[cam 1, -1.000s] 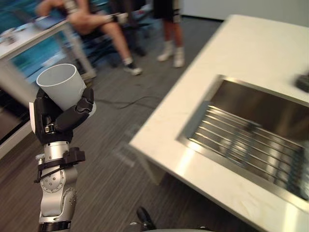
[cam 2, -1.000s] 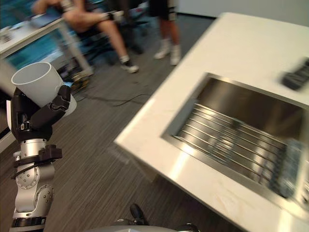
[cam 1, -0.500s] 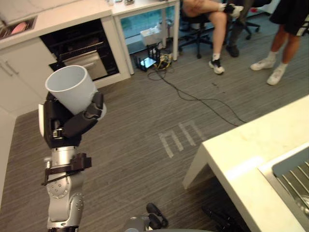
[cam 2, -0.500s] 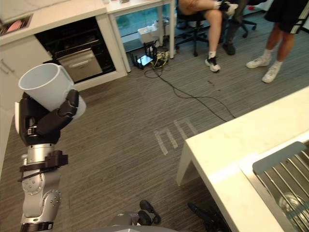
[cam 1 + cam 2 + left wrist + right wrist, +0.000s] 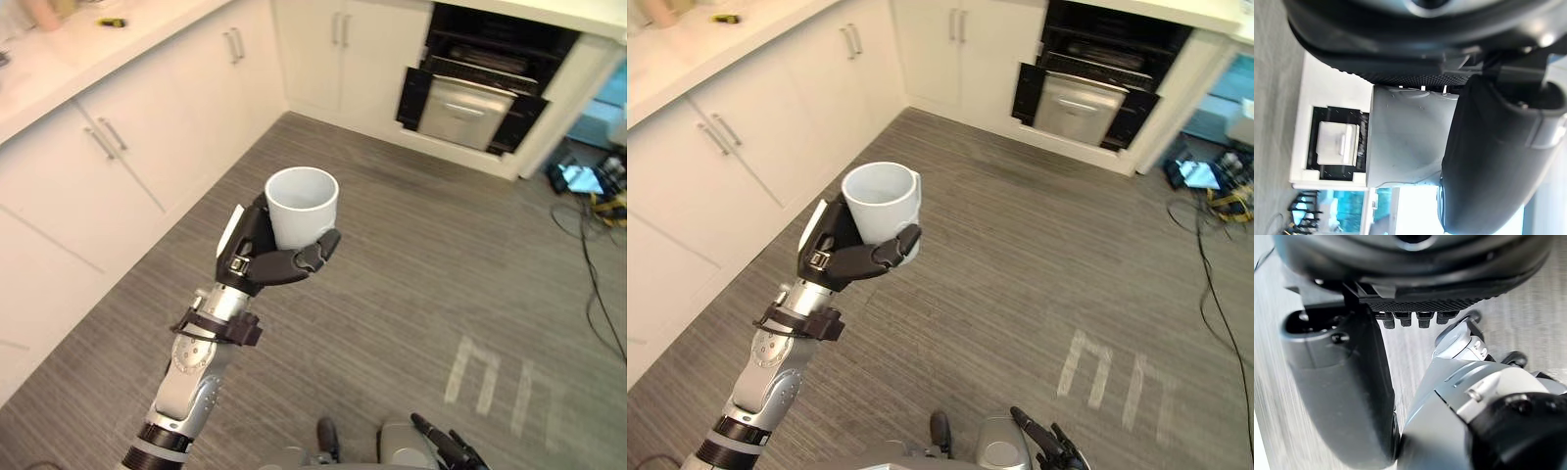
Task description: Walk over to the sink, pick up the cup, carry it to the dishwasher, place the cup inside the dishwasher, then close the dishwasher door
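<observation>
Left hand (image 5: 257,258) is clamped on the white cup (image 5: 302,208): fingers wrap the lower wall, cup upright, mouth up, interior looks empty. It's held over the grey plank floor (image 5: 392,274), well apart from the dishwasher (image 5: 477,93), whose silver-fronted door stands tilted open in a dark bay. White cabinets (image 5: 127,157) run along the left side. Right hand (image 5: 446,450) sits low at the frame edge, fingers loosely extended, holding nothing. Pale tape marks (image 5: 495,377) on the floor nearby.

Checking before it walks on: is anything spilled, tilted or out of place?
Nothing stands out. The white round cup sits roughly upright and empty in the left hand; the door of the dark built-in dishwasher hangs partly open.
</observation>
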